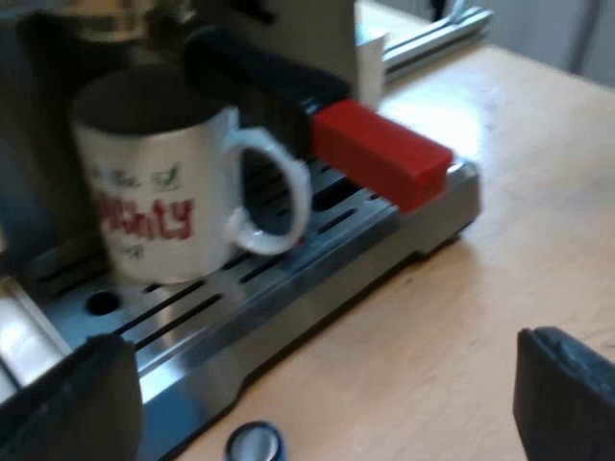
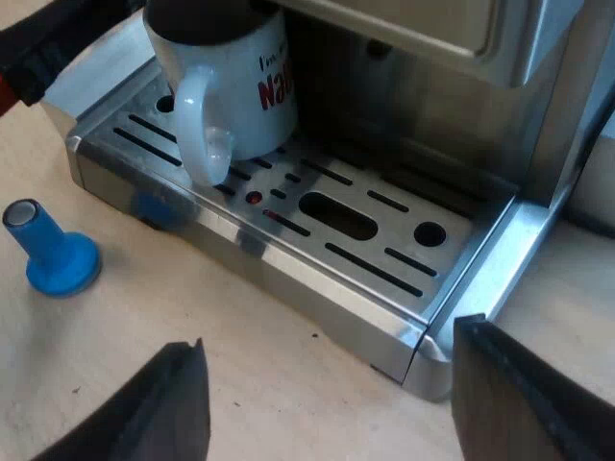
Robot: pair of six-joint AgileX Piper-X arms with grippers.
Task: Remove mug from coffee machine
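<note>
Now the mug point(image 1: 159, 192) stands upright on the drip tray point(image 1: 288, 288), handle outward; left gripper point(image 1: 317, 403) and right gripper point(image 2: 327, 403) gape empty.

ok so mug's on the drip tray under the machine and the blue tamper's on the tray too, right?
No. The mug is on the drip tray, but the blue tamper stands on the wooden table off the tray's front edge, not on it. The right wrist view shows this.
</note>
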